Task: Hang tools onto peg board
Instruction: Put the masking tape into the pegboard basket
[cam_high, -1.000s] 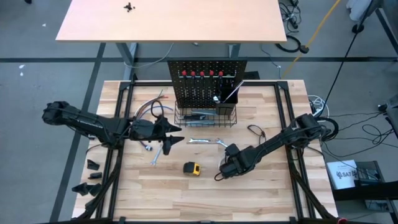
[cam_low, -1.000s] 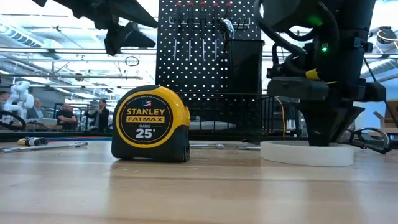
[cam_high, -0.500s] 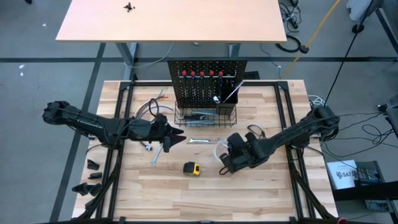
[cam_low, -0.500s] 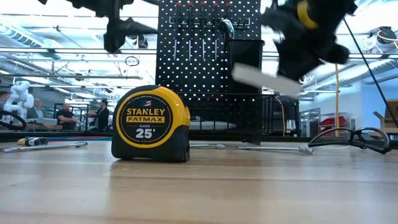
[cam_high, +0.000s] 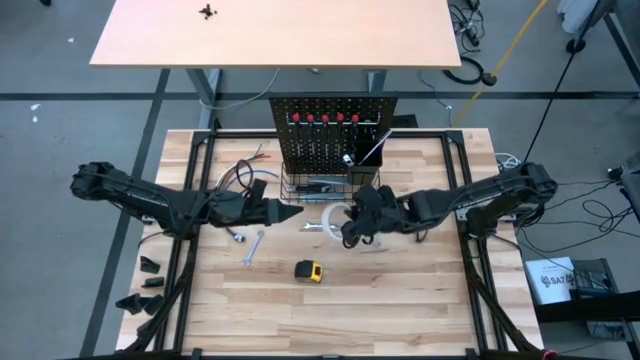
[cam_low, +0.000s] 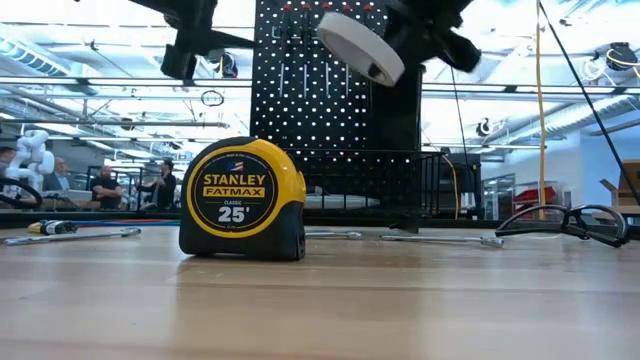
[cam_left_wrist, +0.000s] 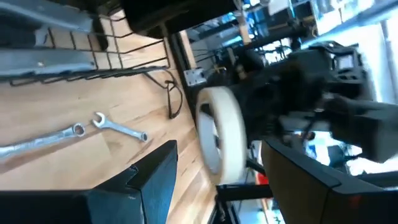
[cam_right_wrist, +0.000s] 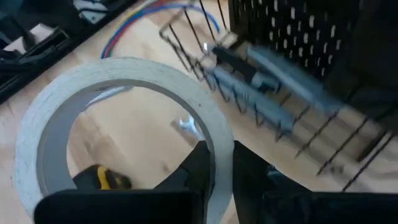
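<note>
The right gripper (cam_high: 348, 228) hangs above the middle of the table (cam_high: 420, 310), just in front of the wire basket (cam_high: 330, 190), its fingers (cam_right_wrist: 205, 165) clamped on the rim of the white tape roll (cam_high: 334, 218), which it holds clear of the wood. In the low view the roll (cam_low: 360, 45) is tilted, high in front of the peg board (cam_low: 300, 100).

The left gripper (cam_high: 290, 212) is raised over the table's left half, pointing toward the roll, fingers (cam_left_wrist: 149, 186) apart and holding nothing. Its wrist view shows the roll (cam_left_wrist: 219, 140) edge-on between the two fingers and beyond their tips.

The peg board (cam_high: 330, 130) stands upright at the table's far edge, with red-handled screwdrivers (cam_high: 325, 118) hung along its top row and grey utility knives (cam_right_wrist: 273, 81) lying in the basket.

The tape measure (cam_high: 309, 270) sits on the table nearer the front edge, a wrench (cam_high: 252, 248) to its left. A further wrench (cam_left_wrist: 121, 127) lies on the wood in front of the basket. Coloured wires (cam_high: 240, 172) rest near the far-left corner, beside the board.
</note>
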